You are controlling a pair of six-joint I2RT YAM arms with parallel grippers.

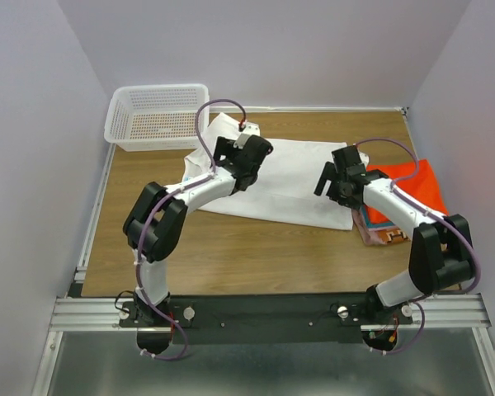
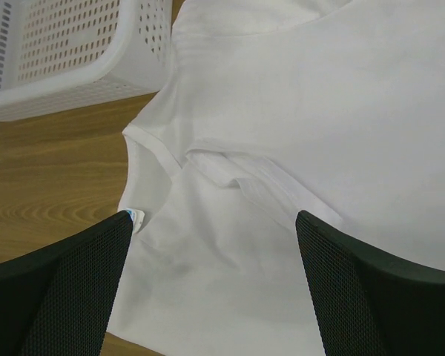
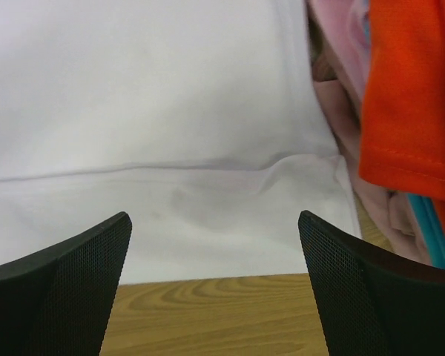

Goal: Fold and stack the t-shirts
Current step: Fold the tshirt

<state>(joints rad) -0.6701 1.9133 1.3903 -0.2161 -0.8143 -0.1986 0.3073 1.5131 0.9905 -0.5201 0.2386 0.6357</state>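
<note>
Two tools gape wide and empty: left tool (image 2: 213,222) and right tool (image 3: 215,222) over the white t-shirt (image 1: 290,180) on the worktop (image 1: 256,257).

Orange-red tee (image 1: 412,186) hides most of pink tee (image 3: 341,126) & teal tee (image 3: 432,231) (edges only, rt wrist).

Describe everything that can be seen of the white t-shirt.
The white t-shirt is plain, soft cloth, lying flat on the wooden table with one part folded over, leaving a crease. A small label shows at the neck. One corner lies beside the basket; the opposite edge reaches the stack of folded shirts. Nothing grips it.
</note>
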